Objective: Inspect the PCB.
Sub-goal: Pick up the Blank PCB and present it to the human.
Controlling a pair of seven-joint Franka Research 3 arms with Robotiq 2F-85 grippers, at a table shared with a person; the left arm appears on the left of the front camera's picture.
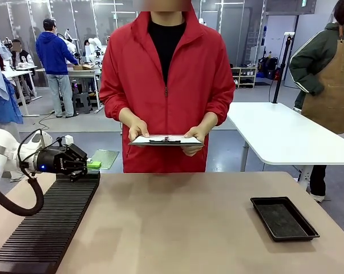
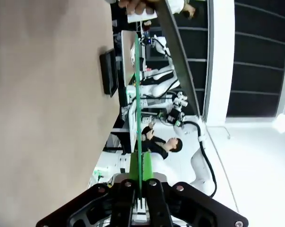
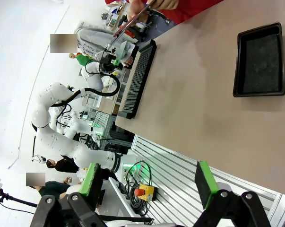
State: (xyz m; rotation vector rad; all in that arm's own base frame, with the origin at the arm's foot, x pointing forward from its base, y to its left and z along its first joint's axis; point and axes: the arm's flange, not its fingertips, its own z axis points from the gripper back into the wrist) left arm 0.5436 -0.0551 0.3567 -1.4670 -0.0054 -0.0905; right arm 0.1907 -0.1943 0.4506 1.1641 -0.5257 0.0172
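Observation:
The PCB (image 1: 107, 158) is a thin, pale green board held level above the far end of the black rack, sticking out past my left gripper (image 1: 90, 164), which is shut on its near edge. In the left wrist view the PCB (image 2: 138, 109) shows edge-on as a thin green line rising from between the closed green pads (image 2: 147, 165). My right gripper (image 3: 148, 182) stands open with nothing between its green pads (image 3: 91, 177), well back from the table's near edge.
A long black ridged rack (image 1: 46, 228) runs along the table's left side. A shallow black tray (image 1: 283, 217) lies at the right. Across the table a person in a red jacket holds a white clipboard (image 1: 166, 140) in both hands.

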